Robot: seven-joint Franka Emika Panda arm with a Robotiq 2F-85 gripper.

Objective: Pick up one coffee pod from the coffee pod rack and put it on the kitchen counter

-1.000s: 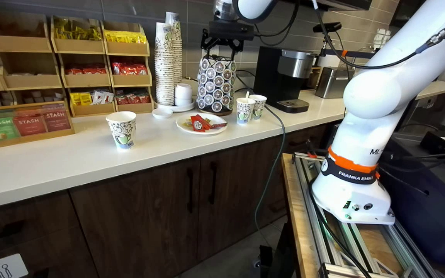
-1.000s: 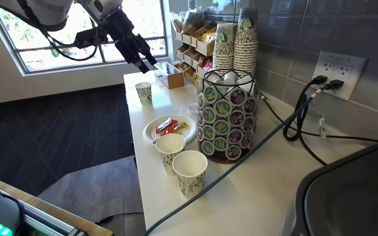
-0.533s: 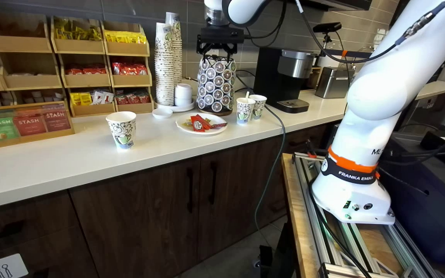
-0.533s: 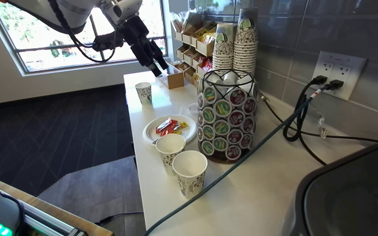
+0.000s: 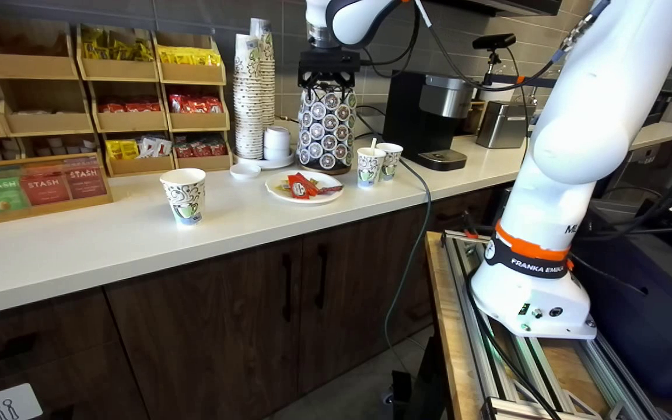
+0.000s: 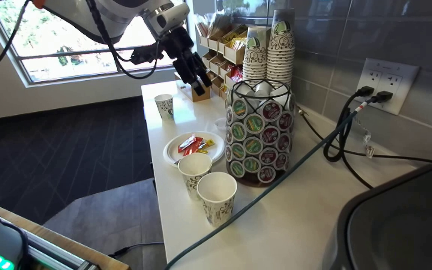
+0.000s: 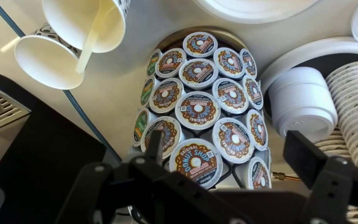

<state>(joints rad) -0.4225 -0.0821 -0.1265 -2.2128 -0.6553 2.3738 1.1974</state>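
Observation:
The coffee pod rack (image 5: 324,170) is a tall black wire holder standing on the kitchen counter (image 5: 79,245). It shows in both exterior views, with its brown base (image 6: 255,183) and loose white pods in its top (image 6: 263,90). My gripper (image 5: 327,90) overlaps the rack's top in an exterior view. In an exterior view the gripper (image 6: 203,87) is apart from the rack, at about its top height. In the wrist view the gripper (image 7: 228,151) is open and empty. A coffee pod (image 7: 196,163) with a brown Donut Shop lid shows between its fingers, partly hidden by the left finger.
Two paper cups (image 5: 369,166) stand close beside the rack, one with a stirrer. A plate (image 5: 277,192) of packets lies before it. A tall cup stack (image 5: 248,105) and white bowls (image 7: 303,96) stand beside it. A coffee machine (image 5: 429,116) and a cable (image 6: 291,168) are near.
My gripper has moved towards the rack and slightly down, over the counter. It stays open. The rack, cups and plate have not moved.

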